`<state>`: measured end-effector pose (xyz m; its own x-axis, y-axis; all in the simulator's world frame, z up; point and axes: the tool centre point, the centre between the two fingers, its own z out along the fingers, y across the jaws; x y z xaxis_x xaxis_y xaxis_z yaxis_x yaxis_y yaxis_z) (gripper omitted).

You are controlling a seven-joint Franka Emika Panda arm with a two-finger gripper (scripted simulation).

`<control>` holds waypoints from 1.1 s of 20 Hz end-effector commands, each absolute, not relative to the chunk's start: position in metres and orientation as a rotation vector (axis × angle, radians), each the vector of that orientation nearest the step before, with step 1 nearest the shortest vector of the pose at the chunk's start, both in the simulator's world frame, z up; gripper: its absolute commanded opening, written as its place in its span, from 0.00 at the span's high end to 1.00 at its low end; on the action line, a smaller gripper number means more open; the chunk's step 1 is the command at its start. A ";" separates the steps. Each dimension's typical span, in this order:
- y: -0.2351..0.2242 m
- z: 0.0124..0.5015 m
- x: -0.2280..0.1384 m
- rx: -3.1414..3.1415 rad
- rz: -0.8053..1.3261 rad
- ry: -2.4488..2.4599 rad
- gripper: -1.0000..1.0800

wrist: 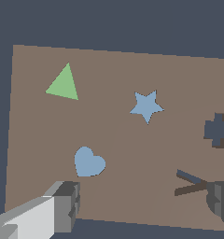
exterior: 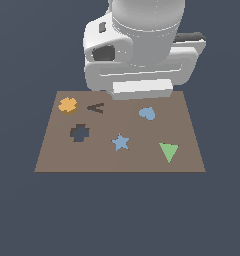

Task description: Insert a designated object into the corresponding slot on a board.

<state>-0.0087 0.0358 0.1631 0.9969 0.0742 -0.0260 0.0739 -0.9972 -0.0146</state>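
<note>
The orange cross-shaped piece (exterior: 68,105) lies flat on the brown board (exterior: 117,160) at its far corner, on the exterior view's left. The dark cross-shaped slot (exterior: 80,133) (wrist: 218,130) is just nearer than it and stands empty. My gripper (wrist: 142,205) is open with nothing between its fingers (wrist: 62,205), and it hovers above the board's far edge between the A-shaped cutout and the blue heart. In the exterior view the white hand (exterior: 142,75) hides the fingertips. The orange piece lies outside the wrist view.
A dark A-shaped cutout (exterior: 96,107) (wrist: 191,183) sits beside the orange piece. A blue heart (exterior: 147,113) (wrist: 88,162), a blue star (exterior: 121,142) (wrist: 146,106) and a green triangle (exterior: 168,151) (wrist: 64,84) lie on the board.
</note>
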 end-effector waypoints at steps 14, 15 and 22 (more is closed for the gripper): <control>0.012 0.149 -0.025 -3.121 0.037 -0.233 0.04; 0.008 0.147 -0.027 -3.120 0.036 -0.251 0.04; -0.028 0.127 -0.046 -3.105 0.029 -0.413 0.04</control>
<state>-0.0416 -0.0190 0.1320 0.9711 0.2379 -0.0180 0.2377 -0.9713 -0.0121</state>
